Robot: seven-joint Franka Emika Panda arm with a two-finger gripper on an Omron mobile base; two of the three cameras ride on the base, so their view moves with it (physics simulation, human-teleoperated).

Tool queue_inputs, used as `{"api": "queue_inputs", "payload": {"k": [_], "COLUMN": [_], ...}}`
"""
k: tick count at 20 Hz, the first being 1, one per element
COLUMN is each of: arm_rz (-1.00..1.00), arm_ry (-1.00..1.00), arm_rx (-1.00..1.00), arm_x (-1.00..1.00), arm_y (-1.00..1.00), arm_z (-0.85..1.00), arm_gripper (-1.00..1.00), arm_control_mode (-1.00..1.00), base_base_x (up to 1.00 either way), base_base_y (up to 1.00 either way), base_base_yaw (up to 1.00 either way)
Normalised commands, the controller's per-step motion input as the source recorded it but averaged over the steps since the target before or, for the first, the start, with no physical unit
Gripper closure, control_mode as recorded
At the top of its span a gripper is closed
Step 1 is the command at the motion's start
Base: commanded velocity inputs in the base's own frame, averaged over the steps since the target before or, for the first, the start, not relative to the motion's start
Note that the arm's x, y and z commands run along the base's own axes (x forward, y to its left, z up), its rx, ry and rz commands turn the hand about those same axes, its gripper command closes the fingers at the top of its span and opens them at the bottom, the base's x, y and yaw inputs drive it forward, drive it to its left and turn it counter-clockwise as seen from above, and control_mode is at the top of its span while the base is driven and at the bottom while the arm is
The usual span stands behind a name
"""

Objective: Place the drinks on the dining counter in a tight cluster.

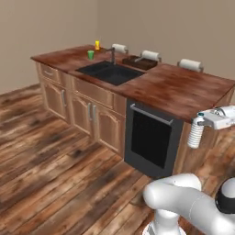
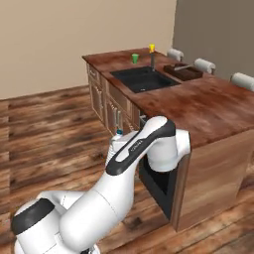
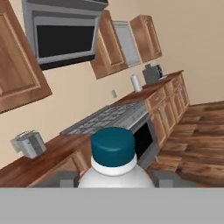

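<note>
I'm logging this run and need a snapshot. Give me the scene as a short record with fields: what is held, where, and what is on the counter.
held item: water bottle, clear-white with a dark cap, upright
holder: gripper, shut on the bottle near its neck
bottle position: in the air just off the near right corner of the dining counter, not yet set down
counter fixtures: dark sink with faucet
far end of counter: green object and yellow cup
other drinks: none seen

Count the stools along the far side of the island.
3. A left stool sits behind the faucet, a middle stool behind the dark tray, and a right stool past the bare wood top. More may be hidden beyond the frame.
</note>
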Motion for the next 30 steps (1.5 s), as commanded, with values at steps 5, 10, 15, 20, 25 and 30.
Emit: {"api": "queue_inputs", "payload": {"k": [5, 10, 15, 20, 25, 30], "arm_rz": [0.0, 0.0, 0.0, 0.0, 0.0, 0.0], "arm_ry": [0.0, 0.0, 0.0, 0.0, 0.0, 0.0], "arm_rx": [0.0, 0.0, 0.0, 0.0, 0.0, 0.0], "arm_x": [0.0, 0.0, 0.0, 0.0, 0.0, 0.0], "arm_y": [0.0, 0.0, 0.0, 0.0, 0.0, 0.0], "arm_z": [0.0, 0.0, 0.0, 0.0, 0.0, 0.0], "arm_gripper": [1.0, 1.0, 1.0, 1.0, 1.0, 1.0], "arm_control_mode": [1.0, 1.0, 1.0, 1.0, 1.0, 1.0], "base_base_x": [0.34, 0.58, 0.74, 0.82, 0.9, 0.92], "base_base_y": [0.25, 0.54, 0.62, 0.55, 0.43, 0.38], "base_base_yaw": [-0.72, -0.26, 0.0, 0.0, 0.0, 0.0]}}
